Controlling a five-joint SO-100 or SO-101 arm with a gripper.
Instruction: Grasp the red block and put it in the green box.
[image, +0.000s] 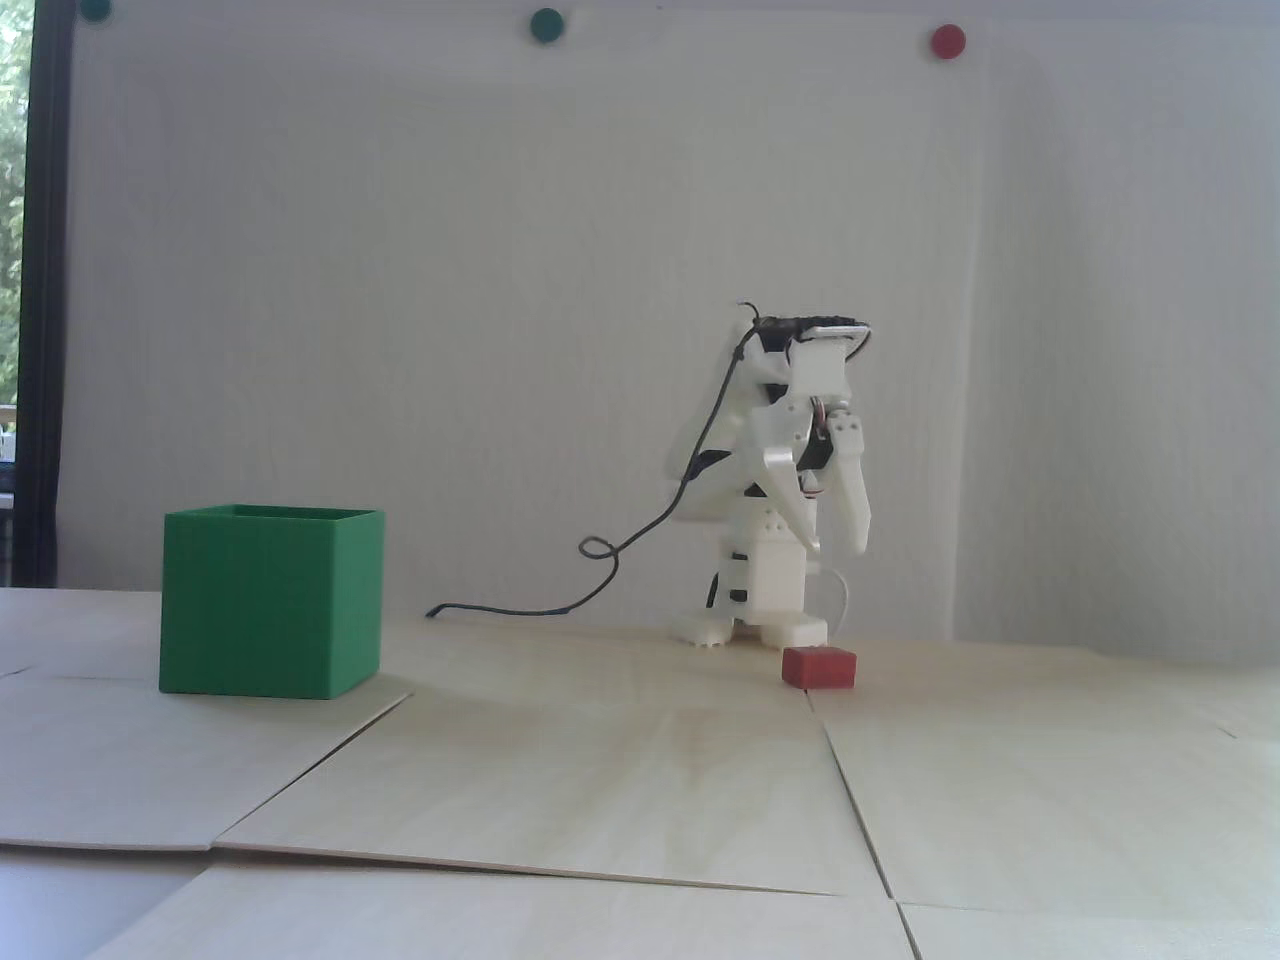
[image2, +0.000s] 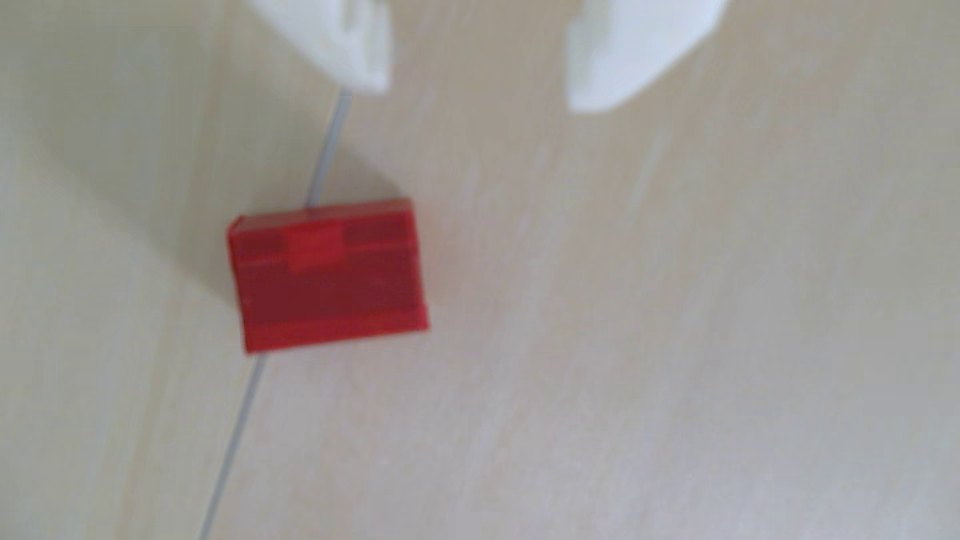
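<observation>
fingers: the two white fingertips (image2: 363, 57) stand spread with a clear gap between them and nothing held
gripper: the gripper (image: 838, 548) hangs above the table, pointing down, not touching anything
red block: the red block (image2: 328, 275) lies flat on the table, straddling a thin seam (image2: 234, 446) between panels; in the wrist view it sits below and left of the gap between the fingertips, not centred under it
step in hand: judged as the approach to the grasp
doing it well: the gripper likely needs to shift until the block sits between the fingers, then descend squarely and close on two opposite flat sides
green box: the green box (image: 270, 612) stands upright, open-topped, well apart to the left in the fixed view
table: pale wooden panels (image: 640, 780)
</observation>
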